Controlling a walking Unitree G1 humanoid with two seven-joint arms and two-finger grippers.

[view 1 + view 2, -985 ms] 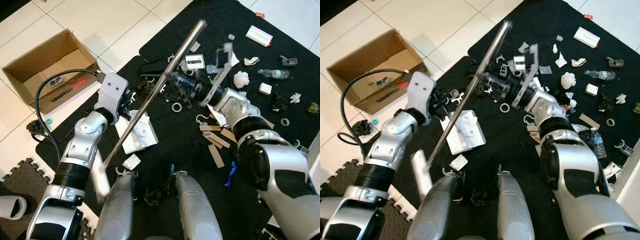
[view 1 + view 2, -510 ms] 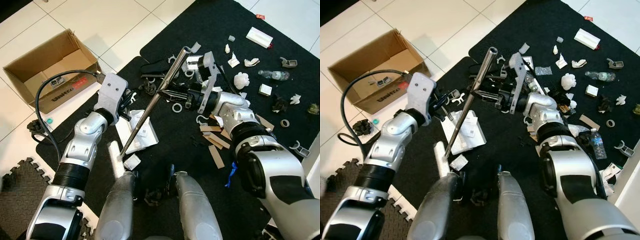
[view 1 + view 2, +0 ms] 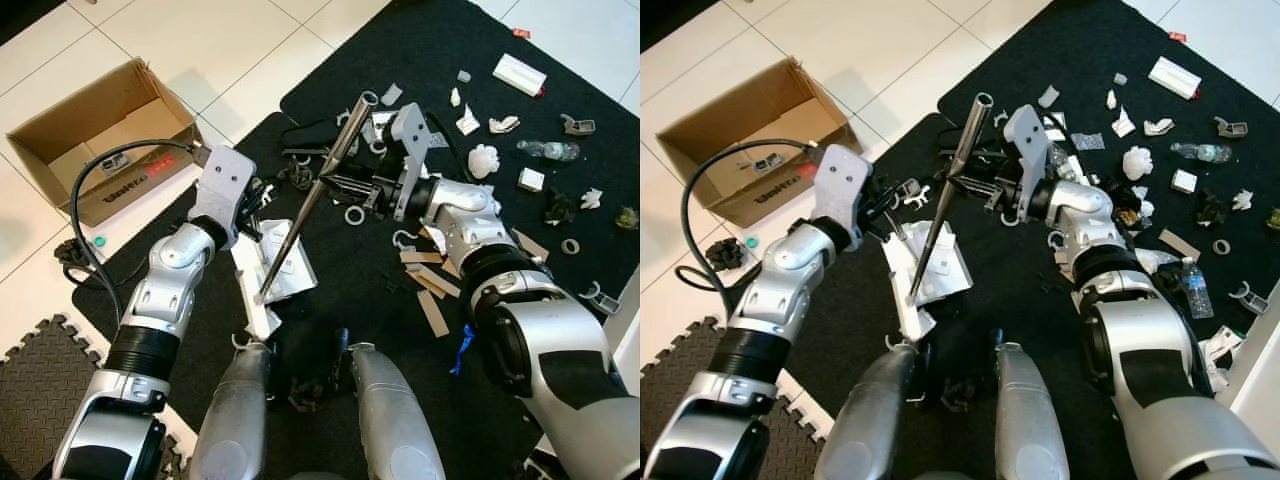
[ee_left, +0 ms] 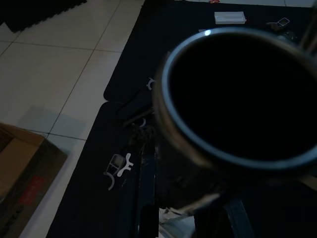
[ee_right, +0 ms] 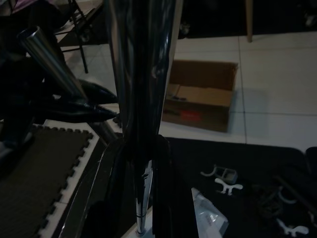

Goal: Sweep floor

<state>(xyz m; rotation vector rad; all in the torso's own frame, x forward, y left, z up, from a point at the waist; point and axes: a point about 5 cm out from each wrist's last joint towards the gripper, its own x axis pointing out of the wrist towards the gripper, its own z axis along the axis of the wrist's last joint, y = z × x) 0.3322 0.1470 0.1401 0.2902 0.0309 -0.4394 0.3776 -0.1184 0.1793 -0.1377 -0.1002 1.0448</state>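
Note:
A silver broom pole (image 3: 318, 190) slants steeply over the black mat (image 3: 380, 270). Its white head (image 3: 254, 303) rests by crumpled white packaging (image 3: 287, 262). My right gripper (image 3: 327, 183) is shut on the pole midway; in the right wrist view the pole (image 5: 141, 99) runs between the two black fingers (image 5: 162, 188). My left gripper (image 3: 264, 198) sits just left of the pole, above the packaging. In the left wrist view the open end of a tube (image 4: 237, 94) blocks the fingers. Litter is scattered on the mat: white scraps (image 3: 483, 158), cardboard strips (image 3: 432, 285) and several plastic rings (image 3: 353, 214).
An open cardboard box (image 3: 95, 135) stands on the white tiles at the left, with a black cable (image 3: 78, 205) looping beside it. Foam tiles (image 3: 35, 370) lie at the lower left. A plastic bottle (image 3: 548, 148) and a white box (image 3: 518, 72) lie far right. My legs (image 3: 300, 420) are below.
The pole has tipped much steeper. Its white head slid from beside my left leg forward to the white packaging, and my right gripper turned with it.

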